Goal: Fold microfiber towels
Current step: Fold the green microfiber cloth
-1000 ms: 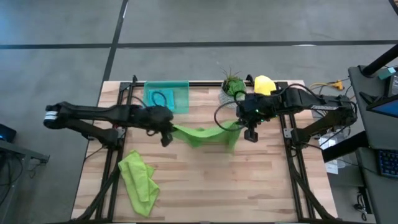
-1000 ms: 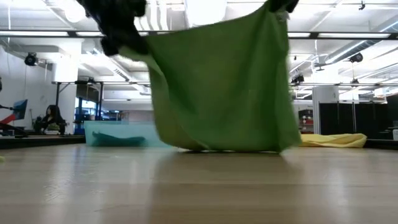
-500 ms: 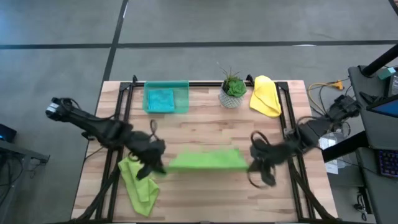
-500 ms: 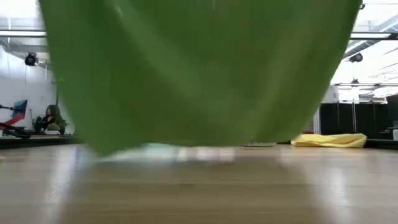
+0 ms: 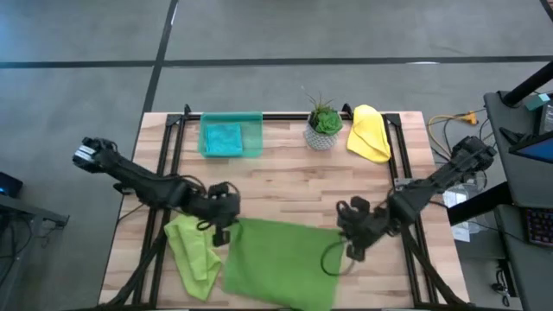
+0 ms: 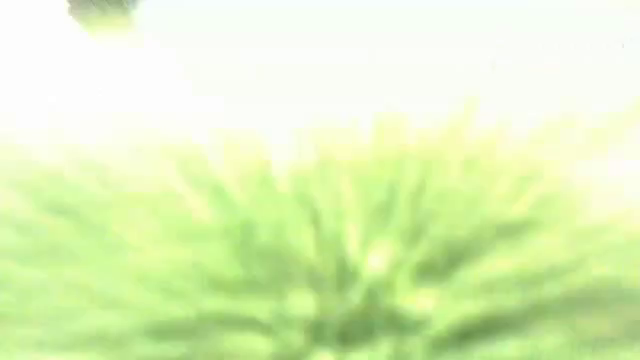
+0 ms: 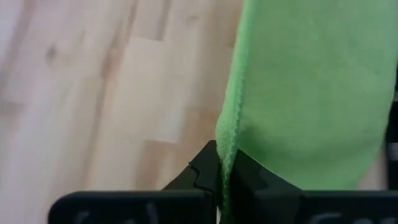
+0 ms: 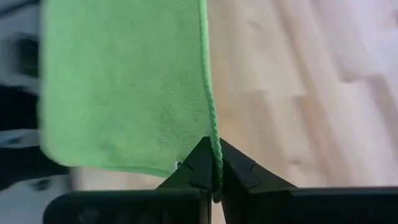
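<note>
Both arms are down near the front of the surface (image 5: pixel 285 190) with a lime green towel (image 5: pixel 281 263) strung between them. The left tool (image 5: pixel 226 226) is pinched shut on one corner; in its wrist view the two dark fingers (image 7: pixel 205 171) are together with the hemmed edge of the cloth running right into the seam between them. The right tool (image 5: pixel 350 240) is doing the same on the opposite corner, jaws tight together on the stitched border. So both are clamped on the same towel, one at each end of its far edge.

From there the towel spreads flat toward the front edge of the surface. It looks like it reaches or hangs over that edge, and it's so close to the low camera that all that view gives is green fuzz.

Just beside the left tool there's a second lime green towel (image 5: pixel 192 252), crumpled in a heap on the left side. At the back, a teal towel (image 5: pixel 223 138) sits inside a see-through green tray (image 5: pixel 252 130), a yellow towel (image 5: pixel 370 134) lies bunched at the back right, and a little potted plant (image 5: pixel 324 125) stands between them.

Handling-wise, I'd say this stuff is light and totally floppy. It drapes wherever it isn't held, and the pile probably drags on the wood a bit. The hemmed corners look like the smart place to grab: the border is thicker, and holding two corners keeps an edge straight for the fold.
</note>
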`<state>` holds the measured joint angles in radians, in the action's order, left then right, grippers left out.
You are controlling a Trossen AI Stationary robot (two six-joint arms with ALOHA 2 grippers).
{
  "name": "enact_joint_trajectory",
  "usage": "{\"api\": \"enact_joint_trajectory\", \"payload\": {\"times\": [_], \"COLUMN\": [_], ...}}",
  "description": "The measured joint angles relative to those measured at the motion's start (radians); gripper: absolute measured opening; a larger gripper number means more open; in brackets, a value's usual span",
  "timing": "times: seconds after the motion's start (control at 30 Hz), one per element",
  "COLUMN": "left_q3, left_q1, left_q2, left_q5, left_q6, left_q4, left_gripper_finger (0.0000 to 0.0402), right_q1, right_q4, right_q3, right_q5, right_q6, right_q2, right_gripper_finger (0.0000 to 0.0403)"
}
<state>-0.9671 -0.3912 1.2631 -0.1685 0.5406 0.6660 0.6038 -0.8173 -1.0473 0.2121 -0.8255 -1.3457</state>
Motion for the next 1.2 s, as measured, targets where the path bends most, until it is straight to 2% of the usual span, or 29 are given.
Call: {"api": "enact_joint_trajectory", "payload": {"times": [0.13, 0.4, 0.5, 0.73, 0.93, 1.07, 1.2], "left_q3": [0.03, 0.04, 0.04, 0.04, 0.04, 0.038, 0.038], "left_q1": [0.088, 0.227, 0.272, 0.354, 0.425, 0.466, 0.503], "left_q2": [0.08, 0.217, 0.26, 0.342, 0.356, 0.338, 0.31], "left_q5": [-0.006, -0.054, -0.057, -0.054, -0.053, -0.046, -0.057], "left_q6": [-0.064, -0.213, -0.263, -0.276, -0.293, -0.345, -0.385], "left_q4": [-0.008, -0.036, -0.074, -0.108, -0.109, -0.109, -0.109], "left_gripper_finger": [0.0, 0.0, 0.0, 0.0, 0.0001, 0.0028, 0.0087], "right_q1": [-0.103, -0.296, -0.35, -0.445, -0.511, -0.549, -0.586], "right_q4": [0.043, 0.119, 0.145, 0.151, 0.154, 0.154, 0.155], "right_q3": [0.109, 0.209, 0.232, 0.259, 0.266, 0.266, 0.266], "right_q5": [-0.003, -0.01, -0.01, -0.009, -0.006, -0.004, -0.001], "right_q6": [0.063, 0.243, 0.281, 0.324, 0.337, 0.336, 0.337], "right_q2": [0.006, 0.009, 0.009, 0.007, 0.006, 0.006, 0.008], "right_gripper_finger": [0.0009, 0.0009, 0.0009, 0.0009, 0.0009, 0.0013, 0.0043]}}
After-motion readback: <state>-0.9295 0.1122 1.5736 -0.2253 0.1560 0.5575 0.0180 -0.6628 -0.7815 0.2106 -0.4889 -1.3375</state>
